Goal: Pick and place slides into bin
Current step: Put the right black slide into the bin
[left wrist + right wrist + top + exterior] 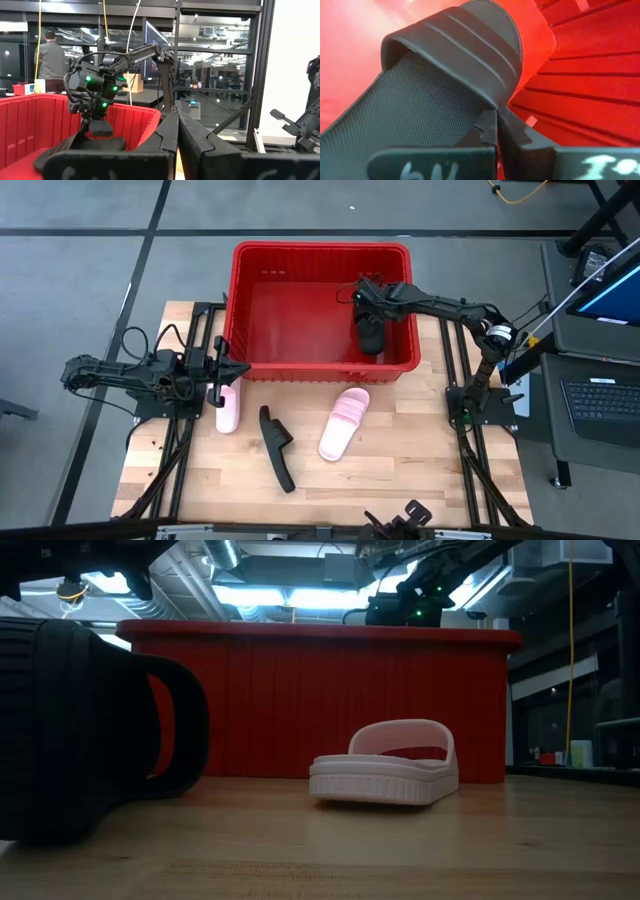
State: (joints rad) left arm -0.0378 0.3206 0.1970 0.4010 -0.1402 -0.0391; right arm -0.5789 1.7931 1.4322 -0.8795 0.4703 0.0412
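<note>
My right gripper [368,305] reaches over the red bin [250,290] and is shut on a black slide [371,335] inside it, near the bin's right wall. My left gripper [222,370] is shut and empty at the bin's near left corner, just beyond a pale pink slide [228,408] lying flat on the table. A second pink slide [345,423] rests on its sole in front of the bin. A second black slide [277,445] lies on its side on the table. My right gripper pinches the black slide's sole edge [487,112] between its two fingers, where the ribbed strap [470,40] meets the sole. In the left wrist view the fingers [100,127] come from above, with the slide [85,147] below them down inside the bin. Whether it touches the bin floor I cannot tell.
The bin stands at the table's far middle, and its near wall [320,700] rises behind the pink slide [385,765] in the low view. The black slide [80,730] lies close to the low camera. A person [50,60] stands in the room far behind.
</note>
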